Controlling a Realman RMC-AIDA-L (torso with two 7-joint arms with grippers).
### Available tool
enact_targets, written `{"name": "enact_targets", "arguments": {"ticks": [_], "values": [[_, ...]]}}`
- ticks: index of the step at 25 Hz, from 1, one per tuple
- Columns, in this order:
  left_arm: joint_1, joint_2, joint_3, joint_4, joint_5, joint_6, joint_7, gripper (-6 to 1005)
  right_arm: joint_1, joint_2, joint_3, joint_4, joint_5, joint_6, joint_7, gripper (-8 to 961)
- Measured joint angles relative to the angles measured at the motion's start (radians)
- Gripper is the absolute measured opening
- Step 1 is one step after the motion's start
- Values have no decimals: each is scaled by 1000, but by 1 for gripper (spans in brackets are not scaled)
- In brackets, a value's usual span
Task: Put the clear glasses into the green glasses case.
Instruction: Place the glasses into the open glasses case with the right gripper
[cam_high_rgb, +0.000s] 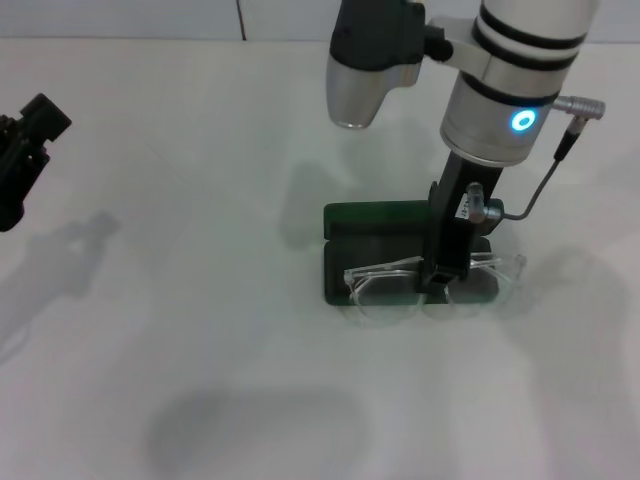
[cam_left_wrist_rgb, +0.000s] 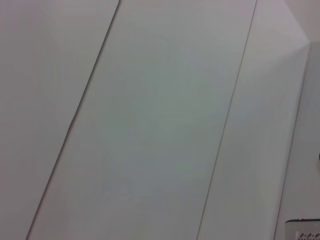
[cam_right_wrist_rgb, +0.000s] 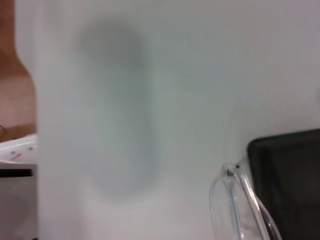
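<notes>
The green glasses case (cam_high_rgb: 372, 216) lies open in the middle of the white table, its lid standing up at the far side. The clear glasses (cam_high_rgb: 385, 290) hang above the case's near edge, lenses partly over the table. My right gripper (cam_high_rgb: 438, 284) reaches straight down from above and is shut on the glasses at the bridge. In the right wrist view one clear lens and hinge of the glasses (cam_right_wrist_rgb: 234, 200) show beside a corner of the case (cam_right_wrist_rgb: 290, 175). My left gripper (cam_high_rgb: 25, 150) hangs far off at the table's left edge.
The white table (cam_high_rgb: 200, 350) spreads around the case on all sides. A pale wall with a seam (cam_high_rgb: 241, 20) runs behind the table. The left wrist view shows only white panels (cam_left_wrist_rgb: 160, 120).
</notes>
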Motion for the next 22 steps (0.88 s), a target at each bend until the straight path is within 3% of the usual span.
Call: {"name": "enact_targets", "arguments": {"ticks": [7, 22], "values": [[-7, -3, 0, -7, 16, -1, 1, 99, -3, 0, -56, 8, -1, 62, 0, 68], [-10, -4, 0, -29, 17, -2, 13, 99, -21, 0, -77, 18, -19, 155, -8, 68]]}}
